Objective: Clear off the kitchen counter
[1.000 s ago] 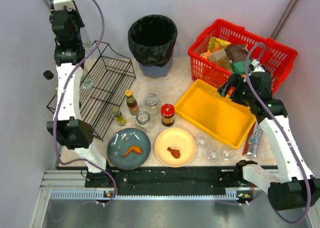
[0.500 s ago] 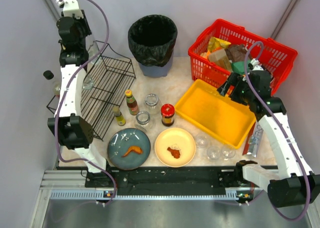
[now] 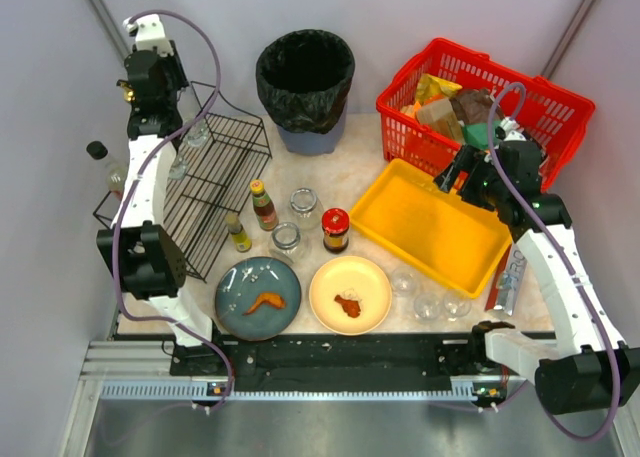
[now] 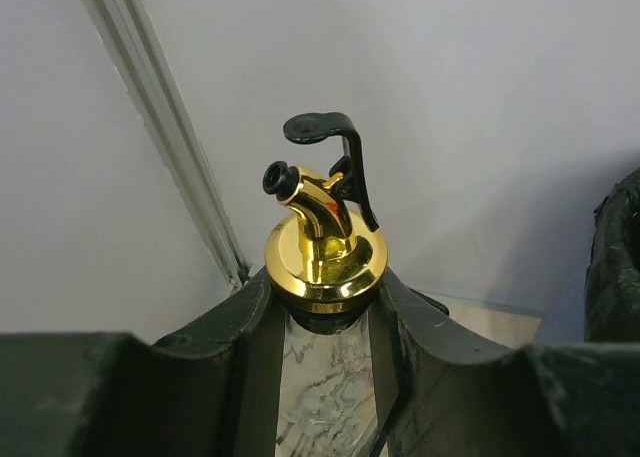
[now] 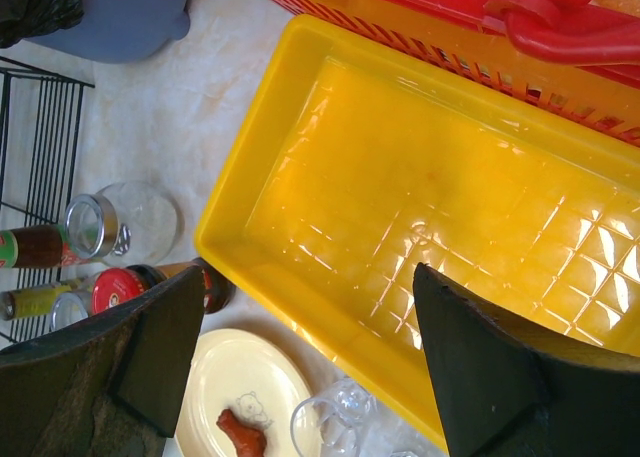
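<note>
1. The left gripper (image 4: 327, 312) is raised in the upper left of the top view, above the far corner of the black wire rack (image 3: 215, 172). Its jaws are closed narrowly on the neck of a glass bottle (image 4: 322, 377), just under the gold pourer cap (image 4: 325, 257).
2. The right gripper (image 5: 315, 367) hangs over the yellow tray (image 3: 430, 227) at the right of the frame. Its jaws stand wide apart and nothing is between them.
3. The kitchen counter (image 3: 350, 172) fills the middle of the top view. It is a beige-pink stone top, and the things below stand on it.
4. At the back, a bin with a black bag (image 3: 305, 77) stands upper centre. A red basket (image 3: 405, 122) full of packets stands upper right, just behind the tray.
5. In the lower centre, a blue plate (image 3: 240, 277) and a cream plate (image 3: 330, 277) lie side by side, each with a piece of brown food.
6. Behind the plates stand two small sauce bottles (image 3: 263, 205), two glass jars (image 3: 303, 202) and a red-lidded jar (image 3: 335, 227).
7. Some clear glasses (image 3: 428, 304) stand right of the cream plate, near the tray.
</note>
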Robot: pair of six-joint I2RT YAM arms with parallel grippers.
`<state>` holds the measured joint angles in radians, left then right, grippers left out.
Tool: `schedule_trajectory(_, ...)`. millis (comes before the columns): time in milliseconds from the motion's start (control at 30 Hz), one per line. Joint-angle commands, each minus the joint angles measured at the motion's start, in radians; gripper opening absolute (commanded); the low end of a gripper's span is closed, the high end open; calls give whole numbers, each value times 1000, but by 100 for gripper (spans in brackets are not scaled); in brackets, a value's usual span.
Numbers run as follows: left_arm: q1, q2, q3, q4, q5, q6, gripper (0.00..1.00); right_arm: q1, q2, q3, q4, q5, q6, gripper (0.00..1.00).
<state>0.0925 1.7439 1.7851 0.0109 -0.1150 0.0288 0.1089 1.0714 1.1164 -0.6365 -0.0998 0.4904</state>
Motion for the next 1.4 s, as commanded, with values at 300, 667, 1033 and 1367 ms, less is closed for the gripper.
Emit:
schedule_trajectory(300, 27, -53, -36, 189, 37, -70, 42, -9, -33, 52, 21, 14, -24, 83)
schedule_trajectory(667, 27, -75, 17, 130, 35, -82, 98, -12, -59, 51, 21, 26, -24, 83)
schedule_trajectory(1033, 27, -175, 189, -89, 159, -164, 98, -12, -88, 56, 20, 2, -16, 84)
schedule_trajectory(1367, 4, -381, -73, -247, 606, -352, 97, -14, -93, 40, 5, -110, 16, 84)
